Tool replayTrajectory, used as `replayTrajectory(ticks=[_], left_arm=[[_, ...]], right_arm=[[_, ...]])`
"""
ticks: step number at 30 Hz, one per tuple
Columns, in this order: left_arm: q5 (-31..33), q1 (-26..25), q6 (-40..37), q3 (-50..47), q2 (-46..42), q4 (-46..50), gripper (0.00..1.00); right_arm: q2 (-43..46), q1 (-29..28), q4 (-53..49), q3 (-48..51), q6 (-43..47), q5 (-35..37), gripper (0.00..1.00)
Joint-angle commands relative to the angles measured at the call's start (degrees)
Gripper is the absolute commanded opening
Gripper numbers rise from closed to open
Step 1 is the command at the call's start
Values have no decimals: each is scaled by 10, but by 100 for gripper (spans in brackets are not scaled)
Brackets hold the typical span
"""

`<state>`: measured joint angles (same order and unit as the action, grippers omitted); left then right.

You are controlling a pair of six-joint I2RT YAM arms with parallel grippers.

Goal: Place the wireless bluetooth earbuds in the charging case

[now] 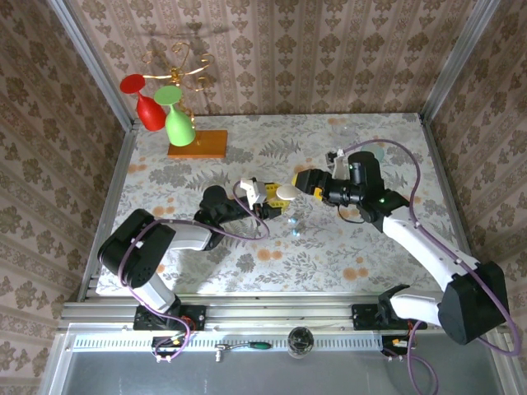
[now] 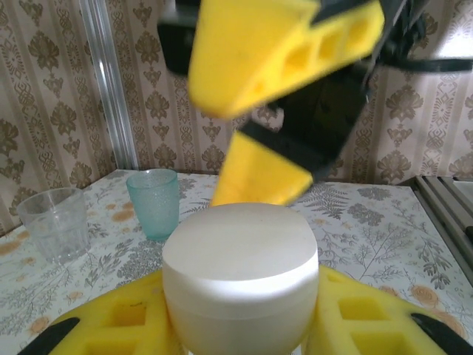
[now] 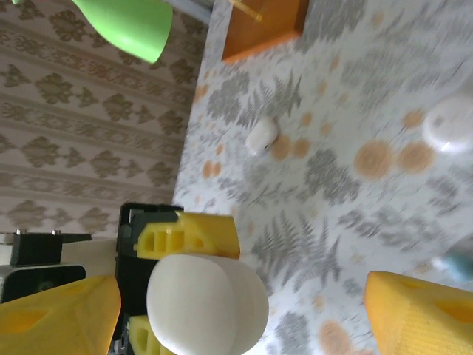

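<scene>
The left claw (image 2: 240, 325) is closed on the charging case (image 2: 240, 277). Its two yellow fingers (image 2: 111, 325) press against either side of the case's lower half. The case looks whitish, rounded and oval, with a seam running round it below a flat-domed top. The top external view shows the case (image 1: 286, 193) held up above the middle of the counter (image 1: 370, 239), sticking out from the tip of the left claw toward the right arm.

The right claw (image 1: 303, 183) stands open just beside the case. From the right wrist, its two yellow fingers (image 3: 59, 318) sit far apart at the bottom corners. The case (image 3: 207, 303) lies between them, nearer the finger at the picture's left, with a dark gap showing on that side and a wide stretch of counter on the other. From the left wrist, one right finger hangs above the case. The tip of the other comes down right at the back edge of the case's top; whether it touches cannot be told.

Two tiny pale pieces, the earbuds (image 1: 292, 222), lie on the counter just nearer the arm bases than the case, close together and apart from both claws.

A teal cup (image 2: 153, 201) and a clear cup (image 2: 55, 222) stand side by side further back.
</scene>
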<state>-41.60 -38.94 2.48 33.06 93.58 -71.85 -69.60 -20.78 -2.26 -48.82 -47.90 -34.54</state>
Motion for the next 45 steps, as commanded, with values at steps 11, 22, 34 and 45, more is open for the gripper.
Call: replayTrajectory(ticks=[11, 22, 34, 45], left_arm=[[18, -19, -7, 29, -10, -23, 27], [26, -2, 10, 32, -10, -20, 46], [68, 55, -56, 45, -56, 210, 88], [128, 49, -86, 36, -92, 311, 100]], right_arm=[[-47, 1, 314, 63, -239, -173, 60], [-43, 19, 297, 76, -232, -122, 18], [-176, 88, 120, 9, -30, 48, 15], [-393, 86, 116, -138, -31, 131, 17]])
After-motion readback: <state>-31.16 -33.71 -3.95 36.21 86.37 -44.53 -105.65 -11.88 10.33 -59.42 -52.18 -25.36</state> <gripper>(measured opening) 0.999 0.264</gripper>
